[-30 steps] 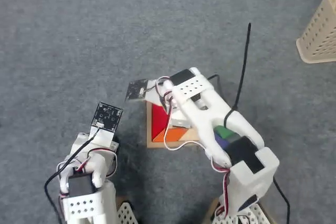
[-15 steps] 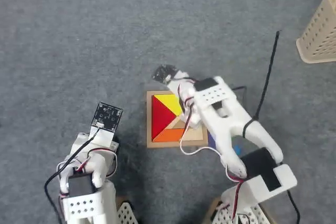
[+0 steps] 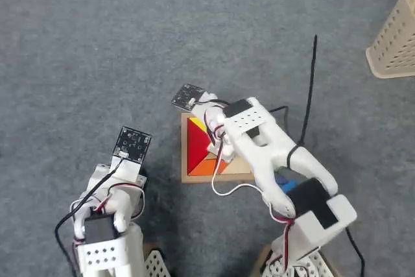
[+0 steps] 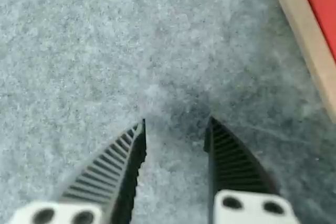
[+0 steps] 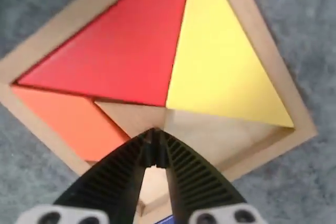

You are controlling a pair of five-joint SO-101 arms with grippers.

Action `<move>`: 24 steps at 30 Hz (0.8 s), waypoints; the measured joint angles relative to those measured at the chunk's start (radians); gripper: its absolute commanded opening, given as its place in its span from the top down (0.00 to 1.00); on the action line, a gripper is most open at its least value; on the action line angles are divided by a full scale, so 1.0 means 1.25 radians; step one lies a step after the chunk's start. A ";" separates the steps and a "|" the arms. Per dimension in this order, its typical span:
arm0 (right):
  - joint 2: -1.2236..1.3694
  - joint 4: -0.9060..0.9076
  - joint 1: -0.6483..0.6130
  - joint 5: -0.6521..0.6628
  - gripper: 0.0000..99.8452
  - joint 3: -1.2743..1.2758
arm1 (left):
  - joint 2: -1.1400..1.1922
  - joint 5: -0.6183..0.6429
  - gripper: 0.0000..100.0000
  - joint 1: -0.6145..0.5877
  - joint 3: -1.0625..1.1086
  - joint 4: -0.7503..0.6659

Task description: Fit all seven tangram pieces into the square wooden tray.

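The square wooden tray (image 3: 184, 160) lies at the table's middle. It holds a red triangle (image 3: 196, 144), a yellow triangle (image 3: 197, 123), an orange piece (image 3: 200, 168) and a small wood-coloured triangle. In the right wrist view the red triangle and the orange piece (image 5: 68, 119) border the small wood-coloured triangle, and the yellow triangle borders bare tray floor (image 5: 210, 135). My right gripper (image 5: 154, 132) hangs shut over the small wood-coloured triangle, beside that bare floor, with nothing between its fingers. A blue piece (image 3: 284, 178) peeks out under the right arm, beside the tray. My left gripper (image 4: 175, 127) stands open over carpet, left of the tray's rim (image 4: 302, 30).
A beige slotted basket (image 3: 395, 37) stands at the far right corner. A black cable (image 3: 309, 82) rises behind the right arm. Grey carpet (image 3: 97, 56) covers the table, with open room to the left and far side.
The right arm swung right and away from the tray's left side, then came back left over the tray. The left arm has not moved.
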 measured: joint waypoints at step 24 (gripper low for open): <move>-0.290 0.287 0.212 -0.106 0.99 -0.014 | 0.000 0.000 0.82 0.000 0.000 0.000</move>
